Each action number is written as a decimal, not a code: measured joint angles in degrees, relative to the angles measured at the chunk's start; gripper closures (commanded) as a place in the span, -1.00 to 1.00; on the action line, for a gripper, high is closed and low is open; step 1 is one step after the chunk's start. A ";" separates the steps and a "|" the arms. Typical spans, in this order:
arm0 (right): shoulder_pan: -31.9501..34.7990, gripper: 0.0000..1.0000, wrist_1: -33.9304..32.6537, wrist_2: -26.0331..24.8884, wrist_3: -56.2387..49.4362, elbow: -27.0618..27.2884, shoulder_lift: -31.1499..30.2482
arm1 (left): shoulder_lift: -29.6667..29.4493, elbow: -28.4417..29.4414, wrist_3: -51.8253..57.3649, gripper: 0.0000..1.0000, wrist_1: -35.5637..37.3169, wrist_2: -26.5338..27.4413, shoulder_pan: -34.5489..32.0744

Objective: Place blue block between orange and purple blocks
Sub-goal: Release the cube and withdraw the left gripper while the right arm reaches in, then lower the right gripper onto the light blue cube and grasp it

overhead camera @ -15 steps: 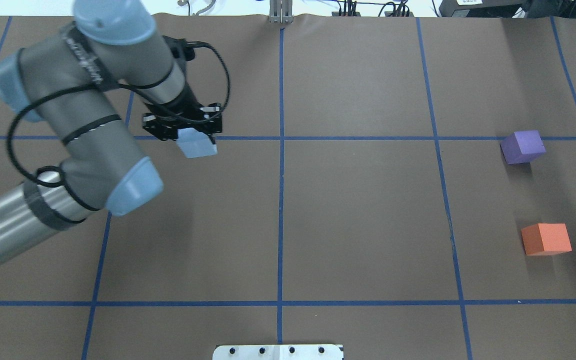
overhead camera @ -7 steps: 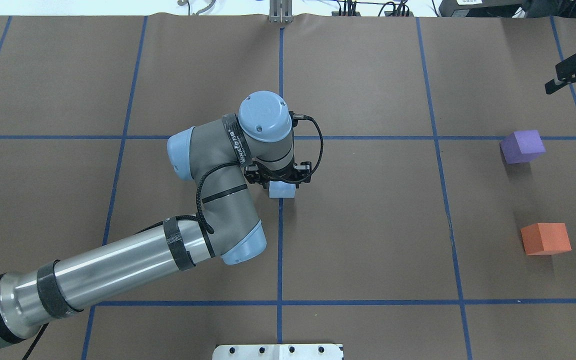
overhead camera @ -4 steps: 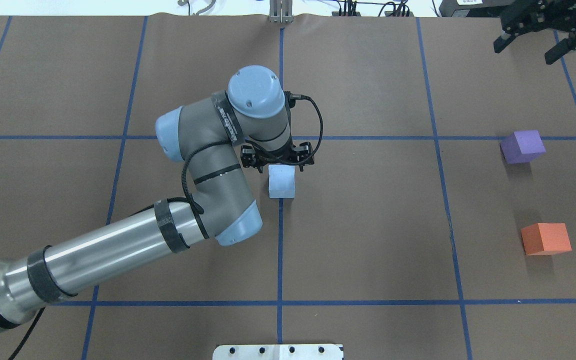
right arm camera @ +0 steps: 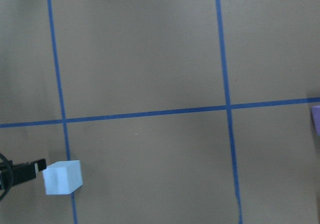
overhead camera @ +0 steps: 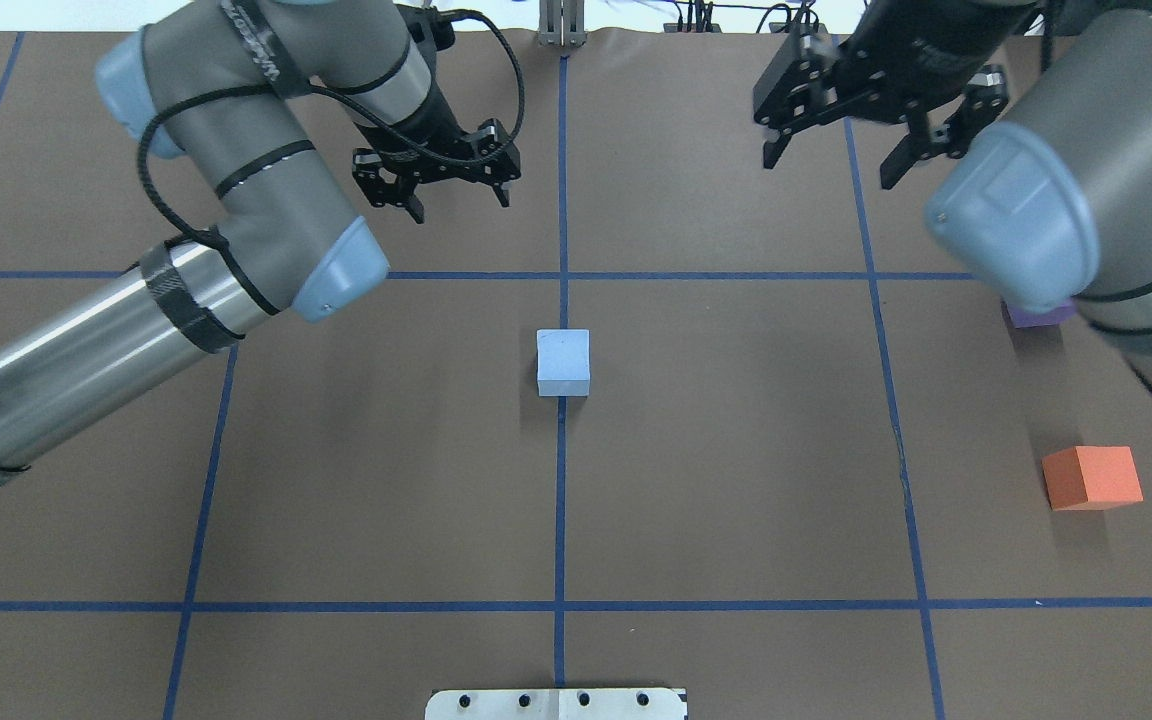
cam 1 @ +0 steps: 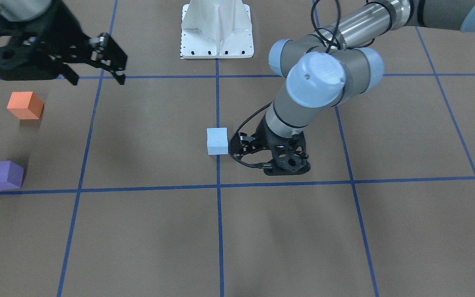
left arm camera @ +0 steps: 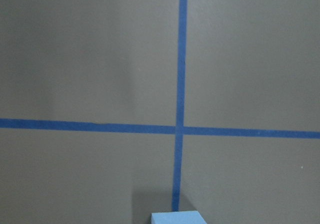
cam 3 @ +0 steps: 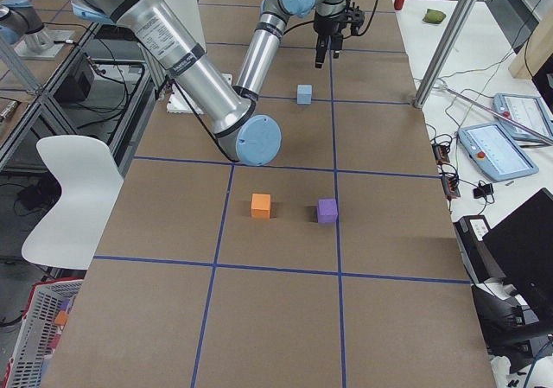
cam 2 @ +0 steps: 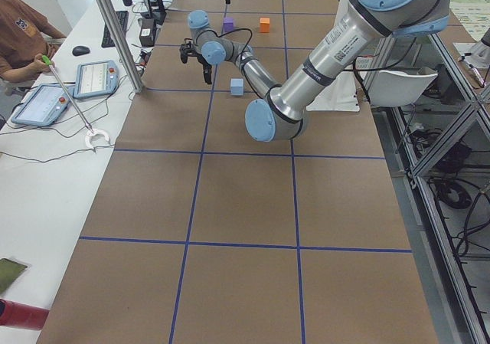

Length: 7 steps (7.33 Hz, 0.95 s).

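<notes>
Black left fingers stand released, spread wide with nothing between them, hanging over the desk on the far side of the blue block and well apart from it. The right fingers are likewise parted and empty, raised above the far right part of the desk. In the front-facing view the left fingers are hard to make out, since the wrist body covers them. The blue block sits upright near the middle of the desk, on the central one of the blue tape lines, touched by neither arm. The left wrist view catches only its top edge, cut off at the bottom of the frame; the right wrist view shows it whole at lower left. The orange block and the purple block lie on the robot's right side, apart from each other and far from the blue block. From overhead the right arm hides nearly all of the purple block, leaving a sliver under its elbow. The left arm runs off the left edge.
</notes>
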 measured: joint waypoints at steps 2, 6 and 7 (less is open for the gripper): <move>-9.33 -0.99 7.45 -6.69 6.85 -8.85 5.63 | 7.59 -8.22 10.87 -1.00 8.43 -0.51 -5.44; -19.60 -0.99 28.33 -16.33 13.65 -27.83 7.58 | 21.02 -17.47 32.59 -1.00 17.19 -0.49 -15.90; -20.78 -0.99 31.06 -17.23 13.94 -30.17 7.35 | 22.52 -17.72 35.21 -1.00 17.33 -0.36 -17.03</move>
